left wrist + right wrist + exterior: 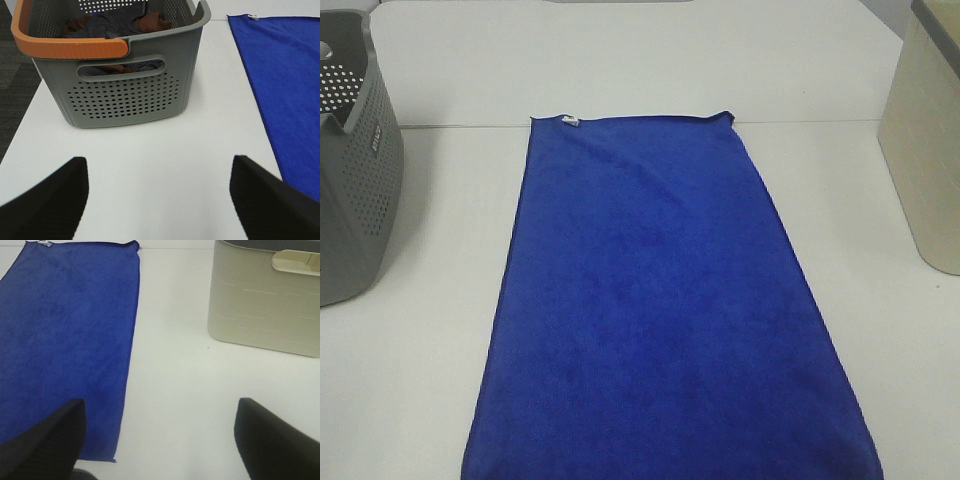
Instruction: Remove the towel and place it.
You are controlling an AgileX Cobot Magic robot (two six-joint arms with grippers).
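Note:
The royal-blue towel (660, 310) lies spread flat on the white table, long side running from the far edge toward the front, with a small white tag (570, 122) at its far left corner. It also shows in the left wrist view (290, 85) and in the right wrist view (65, 340). Neither arm shows in the exterior high view. My left gripper (159, 200) is open and empty over bare table between the grey basket and the towel's left edge. My right gripper (160, 442) is open and empty over bare table by the towel's right edge.
A grey perforated basket (355, 190) with an orange handle (70, 47) stands at the left, with dark and brown clothes (115, 25) inside. A beige bin (925, 140) stands at the right; it also shows in the right wrist view (265, 300).

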